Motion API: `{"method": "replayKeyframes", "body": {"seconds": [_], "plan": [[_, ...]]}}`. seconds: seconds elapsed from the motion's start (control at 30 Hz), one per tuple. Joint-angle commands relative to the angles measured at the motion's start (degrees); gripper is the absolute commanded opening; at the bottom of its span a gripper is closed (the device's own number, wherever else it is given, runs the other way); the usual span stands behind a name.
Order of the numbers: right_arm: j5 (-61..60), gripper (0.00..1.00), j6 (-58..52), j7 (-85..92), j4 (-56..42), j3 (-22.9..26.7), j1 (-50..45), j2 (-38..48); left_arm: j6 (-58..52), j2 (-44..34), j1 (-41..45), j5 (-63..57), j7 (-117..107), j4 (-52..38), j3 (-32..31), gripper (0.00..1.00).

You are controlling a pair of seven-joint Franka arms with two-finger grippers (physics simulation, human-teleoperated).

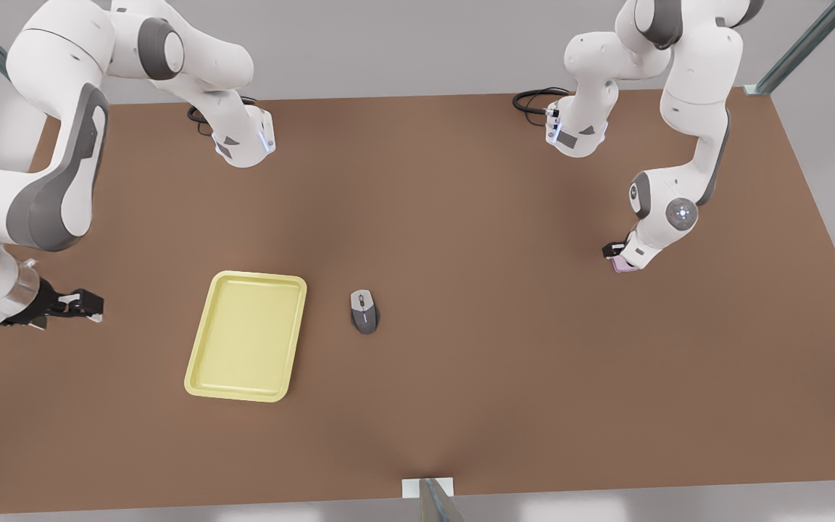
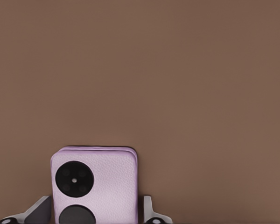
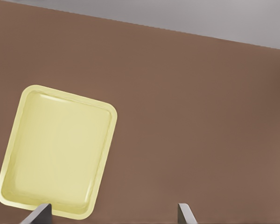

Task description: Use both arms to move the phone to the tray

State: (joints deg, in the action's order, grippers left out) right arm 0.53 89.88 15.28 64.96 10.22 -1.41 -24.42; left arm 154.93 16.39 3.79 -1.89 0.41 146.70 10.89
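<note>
The pale pink phone [image 2: 95, 186], with two black circles on its face, sits between the fingers of my left gripper [image 2: 96, 201], which is shut on its two side edges. In the front view this gripper [image 1: 620, 258] is at the right side of the table, low over the surface, with the phone [image 1: 625, 265] peeking out beneath it. The pale yellow tray [image 1: 246, 335] lies left of the table's middle. My right gripper [image 1: 90, 304] hangs open and holds nothing, to the front view's left of the tray [image 3: 56, 151].
A grey computer mouse [image 1: 364, 310] lies just to the front view's right of the tray. Brown table [image 1: 504, 377] stretches wide between the mouse and the phone. Black cables [image 1: 533, 98] curl by the arm bases at the far edge.
</note>
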Motion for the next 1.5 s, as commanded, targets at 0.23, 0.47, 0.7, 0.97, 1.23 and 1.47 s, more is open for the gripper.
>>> {"method": "replayKeyframes", "body": {"seconds": [0.23, 0.47, 0.7, 0.97, 1.23, 1.47], "plan": [[-0.53, 1.00, 0.03, 0.18, -0.01, 0.06, 0.18, -0.27, 0.64, -0.31, 0.08, -0.04, 2.58, -0.02, 0.01, 0.84], [-0.44, 1.00, 0.03, 0.18, -0.01, 0.06, 0.10, -0.36, 0.55, -0.48, 0.08, -0.04, 2.58, -0.02, 0.01, 0.79], [-0.44, 1.00, 0.03, 0.18, -0.01, 0.06, 0.10, -0.36, 0.46, -0.66, 0.16, -0.04, 2.23, -0.37, 0.01, 0.77], [0.35, 1.00, 1.00, 0.27, -0.18, 0.06, 0.01, -0.36, -15.27, -1.72, 1.39, 3.65, -12.96, -13.63, -13.79, 0.77], [0.09, 1.00, 1.09, 0.18, -0.18, -0.02, -0.08, -0.71, -43.74, 16.21, 30.13, 4.35, -47.25, -54.85, -14.23, 0.77], [0.09, 1.00, 1.09, 0.19, -0.27, 0.06, 0.01, -0.80, -45.16, 33.53, 39.54, 6.90, -64.12, -77.27, -14.14, 0.77]]}}
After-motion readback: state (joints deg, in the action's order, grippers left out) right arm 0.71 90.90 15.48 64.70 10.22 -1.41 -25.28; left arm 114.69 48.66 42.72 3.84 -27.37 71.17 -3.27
